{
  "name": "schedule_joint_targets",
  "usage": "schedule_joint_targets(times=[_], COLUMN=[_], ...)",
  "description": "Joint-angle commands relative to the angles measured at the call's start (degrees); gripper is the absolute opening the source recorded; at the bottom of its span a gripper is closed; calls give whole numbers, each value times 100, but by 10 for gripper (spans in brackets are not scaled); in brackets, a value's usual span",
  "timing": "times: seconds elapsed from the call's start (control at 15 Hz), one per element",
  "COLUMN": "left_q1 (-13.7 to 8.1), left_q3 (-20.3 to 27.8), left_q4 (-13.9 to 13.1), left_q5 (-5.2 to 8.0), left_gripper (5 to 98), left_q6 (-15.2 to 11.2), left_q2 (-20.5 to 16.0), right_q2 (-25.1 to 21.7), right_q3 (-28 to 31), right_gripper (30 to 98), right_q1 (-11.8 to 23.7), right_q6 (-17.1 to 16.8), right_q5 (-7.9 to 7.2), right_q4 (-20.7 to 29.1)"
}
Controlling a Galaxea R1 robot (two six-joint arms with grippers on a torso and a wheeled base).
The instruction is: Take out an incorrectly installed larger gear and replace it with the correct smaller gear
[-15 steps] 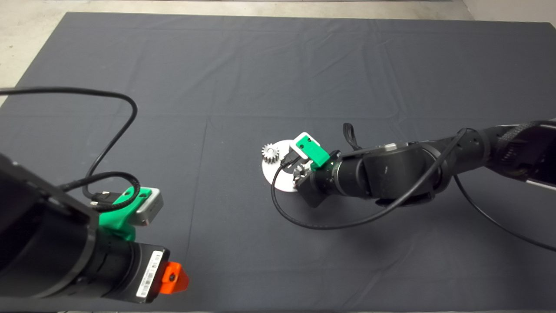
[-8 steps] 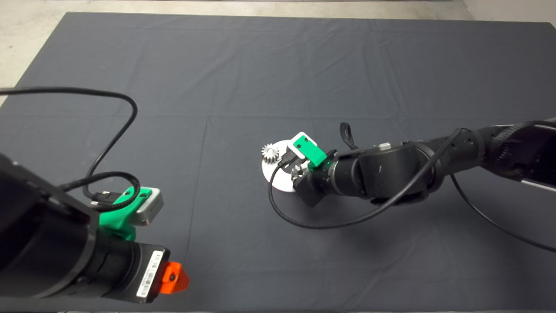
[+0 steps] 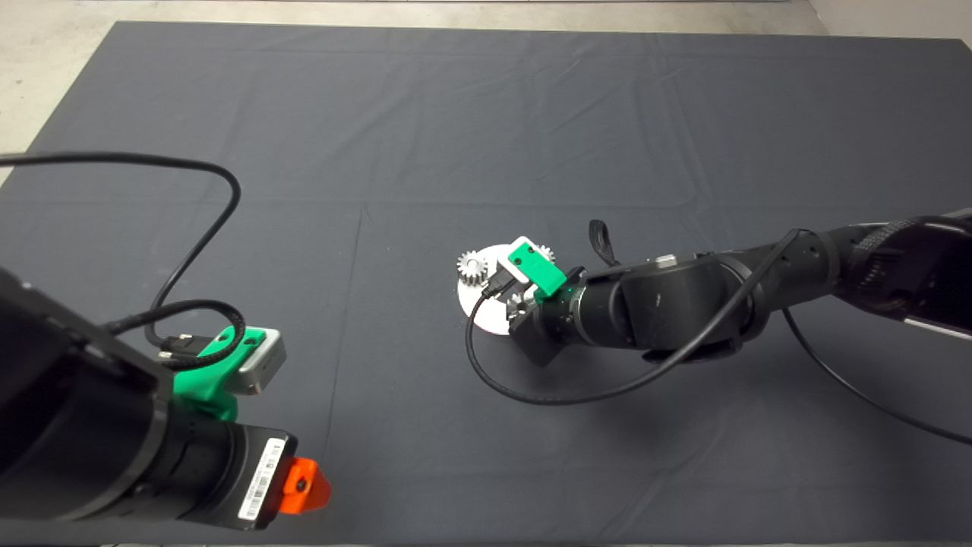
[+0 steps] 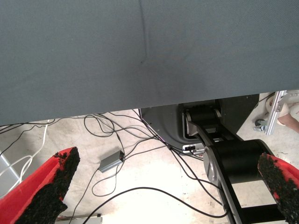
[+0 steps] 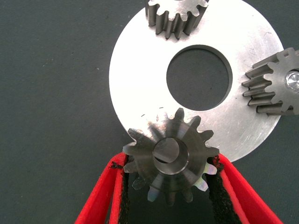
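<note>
A dark grey mat (image 3: 425, 129) with faint fold creases covers the table, pale floor at its far edge. Near its middle lies a silver disc (image 5: 140, 70) with a round hole, two pale silver gears (image 5: 176, 16) on its rim. The right gripper (image 5: 166, 177) pinches a dark gear (image 5: 170, 156) over the disc's edge — probably the larger gear, though its teeth are partly hidden. The left gripper (image 4: 161, 186) waits at the lower left, fingers spread wide (cables and a small grey box (image 4: 111, 163) on the floor beyond).
</note>
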Motion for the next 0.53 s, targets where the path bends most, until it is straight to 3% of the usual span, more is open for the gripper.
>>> schedule_joint_targets(times=[0.0,0.47], left_q1=[-49,-49], left_q3=[92,92], left_q4=[-98,-98], left_q5=[70,70], left_gripper=[983,983], left_q6=[-3,-8], left_q2=[-10,-10], right_q2=[37,37], right_q3=[-82,-82], right_gripper=[369,369], right_q1=[114,114], right_q6=[-42,-38], right_q5=[71,74], right_q4=[-190,-190])
